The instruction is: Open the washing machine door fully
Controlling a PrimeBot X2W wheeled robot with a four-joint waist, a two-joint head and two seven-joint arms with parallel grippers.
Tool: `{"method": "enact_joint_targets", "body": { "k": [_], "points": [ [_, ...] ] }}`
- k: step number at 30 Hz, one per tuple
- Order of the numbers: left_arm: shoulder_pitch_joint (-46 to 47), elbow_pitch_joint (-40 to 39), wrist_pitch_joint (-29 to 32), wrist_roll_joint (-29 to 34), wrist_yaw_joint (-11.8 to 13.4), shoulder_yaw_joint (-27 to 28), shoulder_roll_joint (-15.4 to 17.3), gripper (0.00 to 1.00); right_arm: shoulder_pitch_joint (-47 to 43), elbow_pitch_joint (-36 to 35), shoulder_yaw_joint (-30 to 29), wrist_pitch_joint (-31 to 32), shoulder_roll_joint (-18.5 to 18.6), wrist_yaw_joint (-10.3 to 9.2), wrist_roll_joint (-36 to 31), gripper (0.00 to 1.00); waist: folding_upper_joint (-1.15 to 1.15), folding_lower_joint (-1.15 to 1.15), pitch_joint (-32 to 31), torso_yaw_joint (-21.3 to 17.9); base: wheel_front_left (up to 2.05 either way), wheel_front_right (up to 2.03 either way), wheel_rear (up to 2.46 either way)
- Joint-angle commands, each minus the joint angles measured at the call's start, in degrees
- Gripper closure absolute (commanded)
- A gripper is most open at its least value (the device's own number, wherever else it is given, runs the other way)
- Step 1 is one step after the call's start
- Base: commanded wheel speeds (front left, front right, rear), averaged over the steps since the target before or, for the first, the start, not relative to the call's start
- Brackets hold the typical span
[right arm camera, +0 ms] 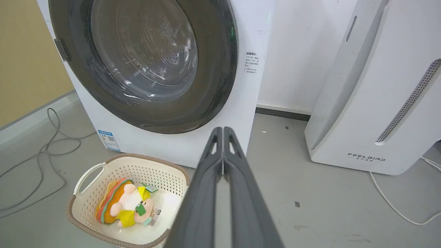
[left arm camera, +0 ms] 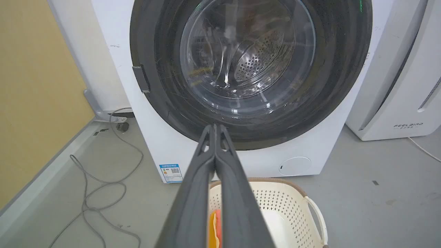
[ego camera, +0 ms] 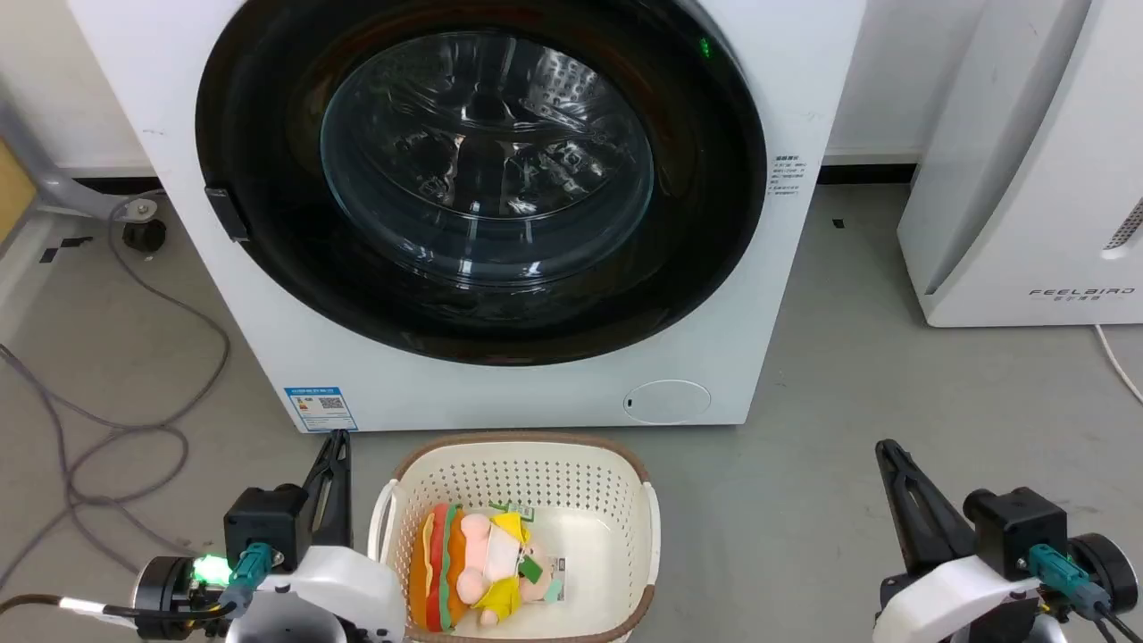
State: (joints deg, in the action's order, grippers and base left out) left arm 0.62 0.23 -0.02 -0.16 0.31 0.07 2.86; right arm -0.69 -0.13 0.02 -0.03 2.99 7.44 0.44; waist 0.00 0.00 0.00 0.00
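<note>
In the head view the machine (ego camera: 500, 393) stood on the grey floor (ego camera: 848, 375). Its door (ego camera: 482, 179) was shut and lay flat against the white front, with a small dark handle (ego camera: 227, 212) at the door's left edge. Just before the machine was a pale basket (ego camera: 522, 439) with a burger-shaped toy (ego camera: 469, 567) lying in it. The left fingers (ego camera: 335, 460) were at the basket's left and the right fingers (ego camera: 896, 469) well to its right. Both pairs were pressed together, held nothing, and pointed toward the machine without touching it. A grey cable (ego camera: 134, 429) curled on the floor at the left, and a white appliance (ego camera: 1027, 179) stood to the right of the machine. In the left wrist view the left fingers rose closed from the bottom edge, and their tips were seen against the lower rim of the door but apart from it. The steel drum (left arm camera: 256, 62) showed through the glass, and the basket was under the fingers. In the right wrist view the right fingers were closed too, with the tips seen against the machine's lower right corner. The shut door was at the upper left, the basket with the toy at the lower left, and the appliance at the right.
</note>
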Motion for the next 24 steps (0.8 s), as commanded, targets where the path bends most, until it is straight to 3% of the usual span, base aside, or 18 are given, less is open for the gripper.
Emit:
{"method": "enact_joint_targets", "body": {
  "k": [1, 21, 22, 24],
  "points": [
    [-0.6, -0.2, 0.0, 0.2, -0.3, -0.1, 0.0, 1.00, 0.7, 0.1, 0.0, 0.0, -0.1, 0.05, -0.4, 1.00, 0.00, 0.00, 0.0, 0.0, 0.00, 0.00, 0.00],
    [-0.6, -0.2, 0.0, 0.2, -0.3, -0.1, 0.0, 1.00, 0.7, 0.1, 0.0, 0.0, -0.1, 0.05, -0.4, 1.00, 0.00, 0.00, 0.0, 0.0, 0.00, 0.00, 0.00],
    [-0.6, -0.2, 0.0, 0.2, -0.3, -0.1, 0.0, 0.00, 0.7, 0.1, 0.0, 0.0, -0.1, 0.05, -0.4, 0.00, 0.00, 0.00, 0.0, 0.0, 0.00, 0.00, 0.00],
    [0.0, 0.0, 0.0, 0.0, 0.0, 0.0, 0.0, 0.00, 0.0, 0.0, 0.0, 0.0, 0.0, 0.00, 0.0, 0.00, 0.00, 0.00, 0.0, 0.0, 0.00, 0.00, 0.00]
  ]
}}
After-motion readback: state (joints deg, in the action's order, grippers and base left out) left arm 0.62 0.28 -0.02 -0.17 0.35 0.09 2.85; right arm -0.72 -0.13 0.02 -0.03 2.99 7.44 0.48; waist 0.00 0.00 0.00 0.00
